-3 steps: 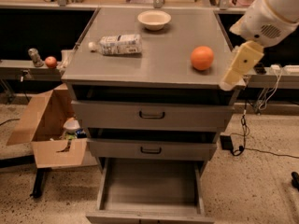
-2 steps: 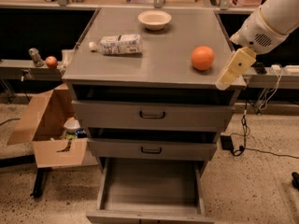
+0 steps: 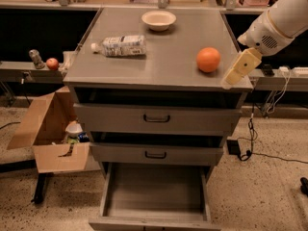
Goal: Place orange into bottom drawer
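Note:
The orange (image 3: 208,59) sits on the right side of the grey cabinet top (image 3: 159,52). My gripper (image 3: 237,71), cream-coloured on a white arm coming in from the upper right, hangs over the cabinet top's right front corner, just to the right of the orange and apart from it. It holds nothing that I can see. The bottom drawer (image 3: 154,191) is pulled out below, a shallow grey tray with nothing in it. The two upper drawers are pushed in.
A white bowl (image 3: 159,19) stands at the back of the cabinet top and a plastic bottle (image 3: 120,45) lies on its left side. A small red fruit (image 3: 52,63) sits on a ledge at left. An open cardboard box (image 3: 50,134) stands on the floor at left.
My gripper has moved down and back slightly, toward the cabinet top's right edge beside the orange. The orange and drawers have not moved.

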